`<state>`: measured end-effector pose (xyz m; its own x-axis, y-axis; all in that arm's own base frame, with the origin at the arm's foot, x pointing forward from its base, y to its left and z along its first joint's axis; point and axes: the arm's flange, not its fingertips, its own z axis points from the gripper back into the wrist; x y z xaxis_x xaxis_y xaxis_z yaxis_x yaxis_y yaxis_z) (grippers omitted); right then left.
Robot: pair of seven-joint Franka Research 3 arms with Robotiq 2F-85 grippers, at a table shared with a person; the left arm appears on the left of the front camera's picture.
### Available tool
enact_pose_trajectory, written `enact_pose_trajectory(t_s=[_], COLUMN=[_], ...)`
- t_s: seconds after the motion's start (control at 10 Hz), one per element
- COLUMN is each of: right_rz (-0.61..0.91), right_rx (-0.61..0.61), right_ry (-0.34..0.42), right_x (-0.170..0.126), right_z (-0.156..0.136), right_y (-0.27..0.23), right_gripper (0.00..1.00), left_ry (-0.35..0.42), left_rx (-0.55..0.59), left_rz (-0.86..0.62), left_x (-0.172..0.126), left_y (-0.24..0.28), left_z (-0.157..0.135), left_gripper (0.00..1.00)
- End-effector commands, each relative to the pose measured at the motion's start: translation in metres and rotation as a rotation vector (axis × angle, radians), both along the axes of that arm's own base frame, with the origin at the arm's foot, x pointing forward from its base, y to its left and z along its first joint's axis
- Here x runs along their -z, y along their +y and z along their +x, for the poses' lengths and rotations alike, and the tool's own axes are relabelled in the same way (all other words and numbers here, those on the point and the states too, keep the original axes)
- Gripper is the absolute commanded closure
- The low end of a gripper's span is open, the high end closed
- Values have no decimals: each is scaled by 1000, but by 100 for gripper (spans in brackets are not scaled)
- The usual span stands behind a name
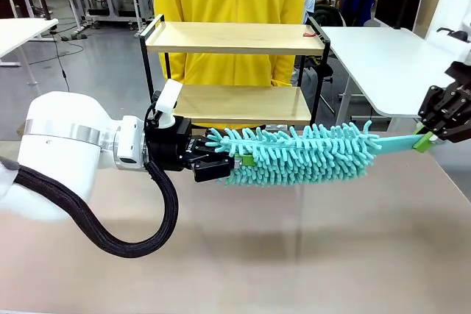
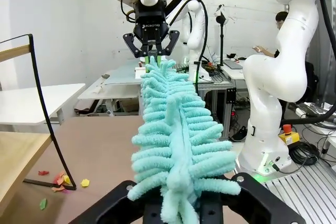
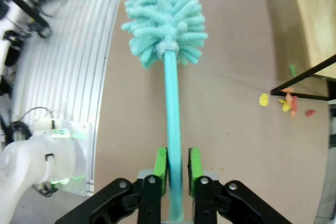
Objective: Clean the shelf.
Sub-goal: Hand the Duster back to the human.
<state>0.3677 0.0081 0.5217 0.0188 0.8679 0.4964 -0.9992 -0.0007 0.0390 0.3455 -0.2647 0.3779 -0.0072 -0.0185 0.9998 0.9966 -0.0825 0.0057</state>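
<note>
Presently, the left end effector [image 1: 229,161] clamps the soft, light duster [image 1: 298,154] by its fluffy head, the right end effector [image 3: 177,167] stands parted around its stiff handle, and the rigid shelf [image 1: 235,38] stands behind on the desk [image 1: 294,255].

Two white robot arms reach toward each other from opposite sides.
The left arm extends level from the left, its tool [image 1: 239,159] clamped shut, fingers pointing right. The right tool [image 1: 422,140] enters at the right edge, green pads [image 3: 160,164] parted, pointing left.
</note>
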Motion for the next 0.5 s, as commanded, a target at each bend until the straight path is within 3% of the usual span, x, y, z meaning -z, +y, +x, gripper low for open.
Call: enact_pose_trajectory(t_s=[0.0,0.1,0.2,0.4], right_rz=[121,222,330,480], right_rx=[41,65,106,202], right_ry=[-18,-53,-86,-160], right_x=[-17,-33,-45,-63], right_z=[-9,-17,-23,-38], right_y=[-8,-16,-27,-51], right_gripper=[0,25,0,0], left_ry=[-4,-4,-4,-4], left_rx=[12,12,12,12], left_rz=[-1,-1,-1,-1], left_x=[-1,-1,-1,-1], left_y=[-2,-2,-2,-2], left_z=[-2,-2,-2,-2], left_gripper=[100,100,100,100])
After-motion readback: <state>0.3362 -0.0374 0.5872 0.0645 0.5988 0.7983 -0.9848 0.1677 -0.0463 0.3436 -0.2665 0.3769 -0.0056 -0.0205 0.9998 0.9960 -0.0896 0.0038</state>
